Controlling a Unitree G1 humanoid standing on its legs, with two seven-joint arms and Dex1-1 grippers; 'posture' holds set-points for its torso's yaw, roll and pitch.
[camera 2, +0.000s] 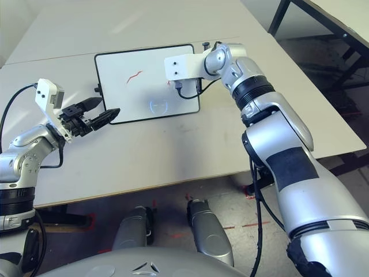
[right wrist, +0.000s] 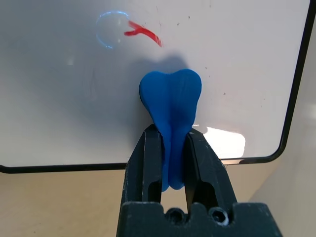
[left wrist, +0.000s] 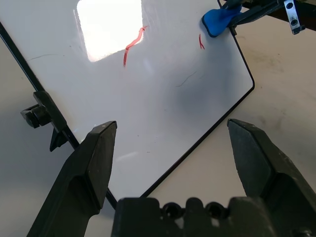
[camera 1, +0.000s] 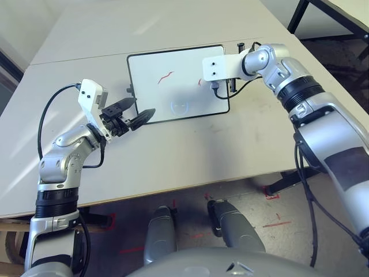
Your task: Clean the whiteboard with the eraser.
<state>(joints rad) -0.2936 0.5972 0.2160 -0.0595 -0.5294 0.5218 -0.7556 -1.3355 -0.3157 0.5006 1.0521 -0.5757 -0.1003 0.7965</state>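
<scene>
On a pale desk (camera 1: 190, 150), the right gripper (right wrist: 171, 143) pinches the blue eraser (right wrist: 171, 101) against the whiteboard (camera 1: 173, 86) at its 3 o'clock edge (left gripper (camera 1: 131, 115) spread, idle); wiping well means pressing flat across both red marks (camera 1: 165, 77).

A pale table (camera 1: 190, 150) fills the scene. Beyond its far right corner stands a black-legged table (camera 1: 323, 11). Red tape marks (camera 1: 277, 222) dot the floor.

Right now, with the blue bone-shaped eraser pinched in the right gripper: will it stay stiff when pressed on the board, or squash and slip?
The blue bone-shaped eraser probably gives a little: the right gripper holds it at its narrow waist. Slip looks unlikely, since the wider lobe sits beyond the fingers. The white black-framed whiteboard lies flat, and may slide under sideways pressure.
</scene>
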